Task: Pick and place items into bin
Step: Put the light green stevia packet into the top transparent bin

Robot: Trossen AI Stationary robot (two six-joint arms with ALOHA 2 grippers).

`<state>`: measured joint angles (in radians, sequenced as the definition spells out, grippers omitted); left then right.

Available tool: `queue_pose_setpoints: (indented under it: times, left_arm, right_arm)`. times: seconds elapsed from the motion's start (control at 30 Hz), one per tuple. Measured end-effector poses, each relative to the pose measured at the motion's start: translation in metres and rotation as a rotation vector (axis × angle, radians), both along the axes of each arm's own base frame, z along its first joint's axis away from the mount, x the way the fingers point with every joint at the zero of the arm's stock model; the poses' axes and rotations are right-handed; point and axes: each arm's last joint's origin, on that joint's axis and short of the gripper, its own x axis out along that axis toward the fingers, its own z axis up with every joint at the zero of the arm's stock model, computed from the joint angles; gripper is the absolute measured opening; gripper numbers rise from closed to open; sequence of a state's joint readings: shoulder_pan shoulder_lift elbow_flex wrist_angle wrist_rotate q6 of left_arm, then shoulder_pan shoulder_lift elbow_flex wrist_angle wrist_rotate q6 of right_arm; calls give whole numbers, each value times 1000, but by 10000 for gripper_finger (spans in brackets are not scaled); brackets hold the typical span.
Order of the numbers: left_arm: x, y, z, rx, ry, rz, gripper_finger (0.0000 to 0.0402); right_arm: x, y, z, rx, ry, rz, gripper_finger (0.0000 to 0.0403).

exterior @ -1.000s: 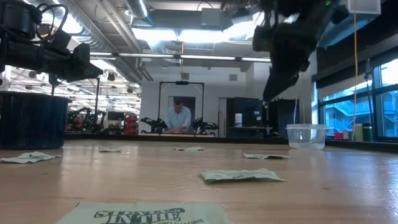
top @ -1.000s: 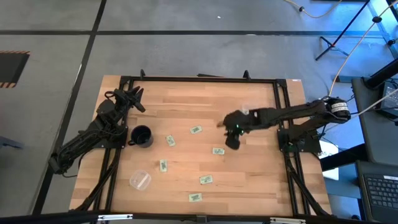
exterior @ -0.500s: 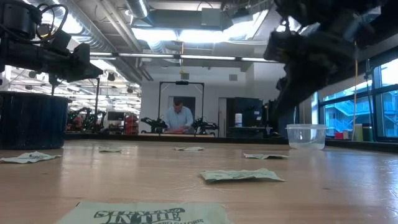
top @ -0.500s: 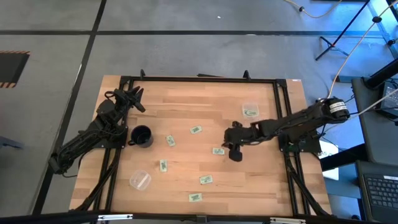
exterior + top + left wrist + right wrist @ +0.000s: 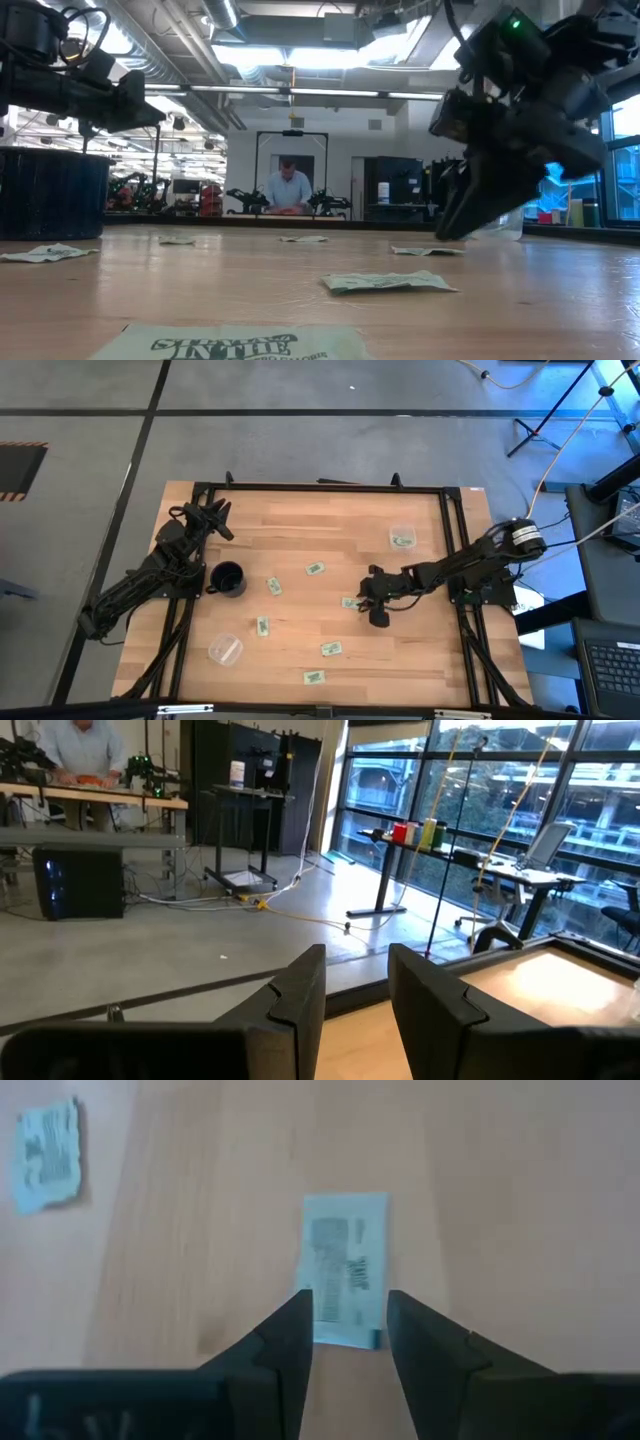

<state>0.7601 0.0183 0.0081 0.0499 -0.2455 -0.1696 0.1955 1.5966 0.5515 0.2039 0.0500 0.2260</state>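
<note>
Several pale green packets lie flat on the wooden table. One packet (image 5: 350,602) (image 5: 345,1270) lies just ahead of my right gripper (image 5: 362,599) (image 5: 348,1302) (image 5: 447,232). That gripper is open, slanting down low over the table, with its fingertips over the packet's near end. Other packets (image 5: 315,569) (image 5: 273,587) (image 5: 262,626) (image 5: 331,648) (image 5: 314,677) are spread across the middle and near side. A small clear tub (image 5: 403,538) near the far right holds one packet. My left gripper (image 5: 220,520) (image 5: 356,970) waits open, high at the far left.
A black cup (image 5: 228,578) (image 5: 50,195) stands at the table's left beside the left arm. A second clear tub (image 5: 225,650) sits near the left front. A black frame (image 5: 320,487) runs along the table's far, left and right edges. A person stands far behind in the room.
My right gripper has moved from left of the clear tub toward the table's near edge and come down low, ending right behind the middle packet. The tub, partly hidden under the right arm before, now shows with a packet inside.
</note>
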Motion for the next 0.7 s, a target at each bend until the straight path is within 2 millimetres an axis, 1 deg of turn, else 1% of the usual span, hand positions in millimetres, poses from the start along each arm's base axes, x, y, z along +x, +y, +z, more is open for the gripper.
queue_pose_setpoints:
  times: [0.17, 0.27, 0.7]
  left_arm:
    - [0, 0, 0, -2, 2, 0, 106]
    - [0, 0, 0, -2, 2, 0, 106]
    - [0, 0, 0, -2, 2, 0, 106]
  right_arm:
    - [11, 4, -11, -4, 23, -2, 134]
    - [13, 4, -15, 6, 39, -19, 126]
    - [11, 4, -14, -6, 43, 1, 47]
